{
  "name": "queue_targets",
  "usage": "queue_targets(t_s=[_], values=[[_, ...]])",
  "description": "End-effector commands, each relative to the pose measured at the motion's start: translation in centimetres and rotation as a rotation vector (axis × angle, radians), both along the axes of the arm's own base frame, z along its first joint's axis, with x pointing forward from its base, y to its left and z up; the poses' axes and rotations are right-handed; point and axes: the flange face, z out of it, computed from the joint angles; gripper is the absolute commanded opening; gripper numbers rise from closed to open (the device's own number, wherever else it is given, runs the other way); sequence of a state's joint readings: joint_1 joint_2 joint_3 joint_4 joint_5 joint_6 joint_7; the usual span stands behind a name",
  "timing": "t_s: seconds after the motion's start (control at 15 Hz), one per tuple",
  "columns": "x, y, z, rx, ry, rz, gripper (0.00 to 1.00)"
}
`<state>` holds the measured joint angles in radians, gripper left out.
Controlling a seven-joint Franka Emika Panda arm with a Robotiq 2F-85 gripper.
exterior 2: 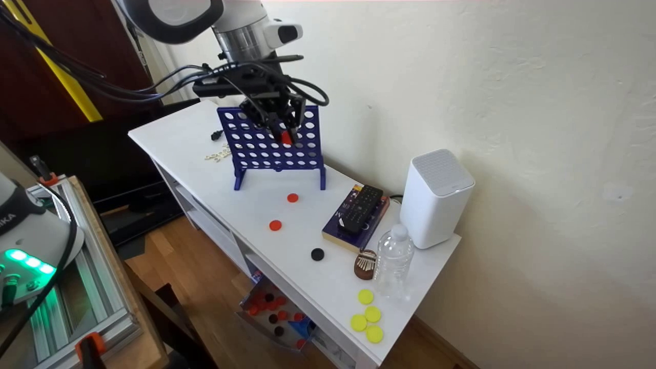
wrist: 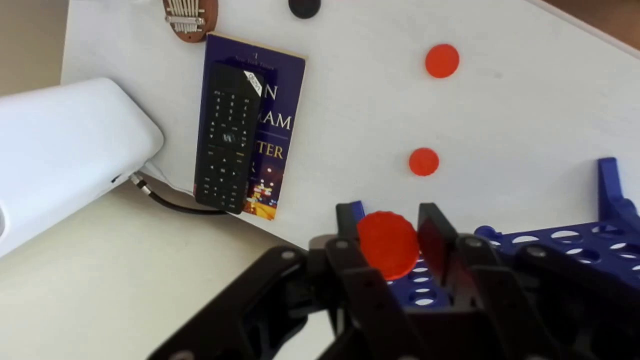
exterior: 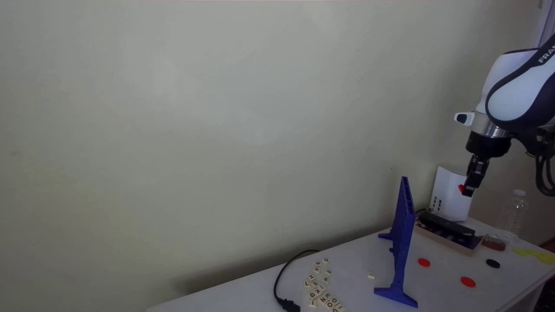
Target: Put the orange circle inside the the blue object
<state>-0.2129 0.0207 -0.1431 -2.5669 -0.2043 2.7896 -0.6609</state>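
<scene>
- A white tabletop (exterior 2: pixel 302 225) runs along a cream wall (exterior: pixel 217 108), above a wooden floor (exterior 2: pixel 205 266).
- On it stands an upright blue plastic grid (exterior: pixel 402 229), pierced with rows of round holes, on two feet.
- Two red discs (exterior 2: pixel 292 198) and a black disc (exterior 2: pixel 317 254) lie on one side of the grid; cream letter tiles (exterior: pixel 321 288) lie on the other.
- A black remote (wrist: pixel 227 145) rests on a dark blue book (wrist: pixel 287 80) near a tall white box (exterior 2: pixel 435 205).
- Four yellow discs (exterior 2: pixel 359 322) lie by the tabletop's corner, near a clear plastic bottle (exterior 2: pixel 393 259).
- The white-and-black robot arm (exterior: pixel 516 95) hangs over the tabletop, its black gripper (wrist: pixel 389 230) slanting downward.
- The jaws pinch a ridged orange-red disc (wrist: pixel 387 245) between their tips, in mid-air, apart from the grid.
</scene>
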Motion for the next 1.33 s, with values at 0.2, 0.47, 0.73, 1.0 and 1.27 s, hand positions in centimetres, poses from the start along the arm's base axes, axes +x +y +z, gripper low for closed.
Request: queue_targets(t_s=[0.2,0.47,0.73,1.0,1.27], values=[[1.1,1.6,1.9,0.07,-0.055,0.168,0.11],[2.6,2.6,2.6,0.141,-0.086,0.207,0.11],[4.0,2.7,3.3,0.176,-0.109,0.229,0.11],[4.0,2.6,3.4,0.172,-0.1,0.219,0.36],[4.7,2.5,3.1,0.182,-0.084,0.222,0.36]])
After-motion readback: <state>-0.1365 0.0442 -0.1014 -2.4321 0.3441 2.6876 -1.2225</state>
